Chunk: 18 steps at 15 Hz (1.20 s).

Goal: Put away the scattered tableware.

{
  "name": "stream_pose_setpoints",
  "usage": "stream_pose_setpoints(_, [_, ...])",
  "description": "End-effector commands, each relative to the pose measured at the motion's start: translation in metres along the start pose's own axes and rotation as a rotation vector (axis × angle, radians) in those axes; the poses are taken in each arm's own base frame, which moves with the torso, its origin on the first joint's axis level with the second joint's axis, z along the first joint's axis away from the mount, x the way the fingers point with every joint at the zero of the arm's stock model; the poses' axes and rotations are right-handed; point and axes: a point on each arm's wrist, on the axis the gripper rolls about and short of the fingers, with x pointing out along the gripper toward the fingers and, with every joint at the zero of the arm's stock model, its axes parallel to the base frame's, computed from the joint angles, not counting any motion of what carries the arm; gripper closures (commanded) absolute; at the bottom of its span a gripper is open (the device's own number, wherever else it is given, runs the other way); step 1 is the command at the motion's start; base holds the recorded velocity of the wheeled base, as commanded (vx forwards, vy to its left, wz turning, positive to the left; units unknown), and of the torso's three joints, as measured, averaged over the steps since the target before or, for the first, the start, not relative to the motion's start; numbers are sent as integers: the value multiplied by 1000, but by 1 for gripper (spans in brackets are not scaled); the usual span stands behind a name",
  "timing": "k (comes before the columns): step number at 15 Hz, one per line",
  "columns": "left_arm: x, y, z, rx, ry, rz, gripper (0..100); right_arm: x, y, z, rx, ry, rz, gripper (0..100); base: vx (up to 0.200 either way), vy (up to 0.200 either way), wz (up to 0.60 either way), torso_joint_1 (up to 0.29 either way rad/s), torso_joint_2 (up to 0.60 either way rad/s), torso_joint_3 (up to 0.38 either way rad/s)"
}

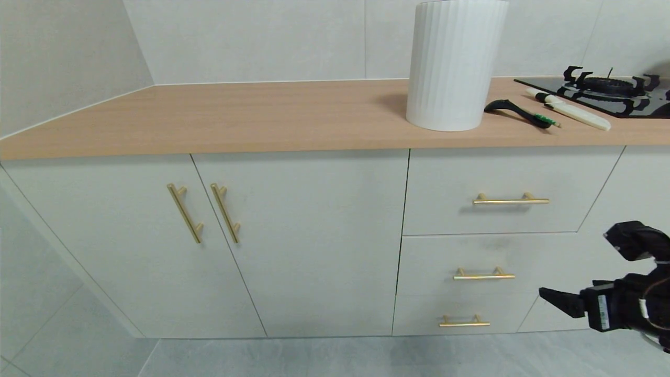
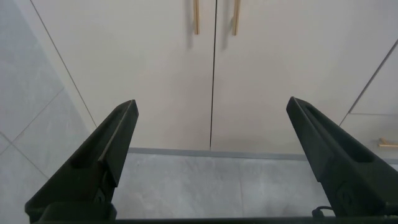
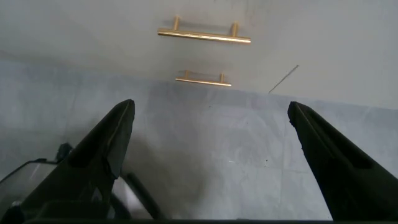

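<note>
With my left hand point(image 2: 211, 106) and right hand point(image 1: 576, 263) wide open and empty, well below the tall white ribbed container point(image 1: 453, 63), I risk toppling it when reaching for the black curved utensil point(image 1: 515, 111) and long white utensil point(image 1: 581, 115) just beside it.

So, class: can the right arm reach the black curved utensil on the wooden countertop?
Probably not yet: the open right gripper hangs low by the white drawers, well below the black utensil.

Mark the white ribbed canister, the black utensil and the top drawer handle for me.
white ribbed canister point(image 1: 453, 68), head view, middle of its ribbed wall.
black utensil point(image 1: 521, 112), head view, on its black handle.
top drawer handle point(image 1: 511, 200), head view, middle of the gold bar.
</note>
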Motion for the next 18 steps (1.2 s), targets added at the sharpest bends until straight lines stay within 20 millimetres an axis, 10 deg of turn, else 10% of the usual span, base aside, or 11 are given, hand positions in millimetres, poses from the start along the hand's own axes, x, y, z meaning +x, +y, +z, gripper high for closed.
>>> stream_pose_setpoints(1, [0, 0, 0, 0, 1, 1, 0, 68, 1, -12, -2, 111, 2, 0, 0, 0, 0, 0, 0, 0])
stream_pose_setpoints(8, [0, 0, 0, 0, 1, 1, 0, 153, 1, -54, 0, 85, -75, 0, 0, 0, 0, 0, 0, 0])
stream_pose_setpoints(18, [0, 0, 0, 0, 1, 1, 0, 197, -1, -58, 11, -96, -156, 0, 0, 0, 0, 0, 0, 0])
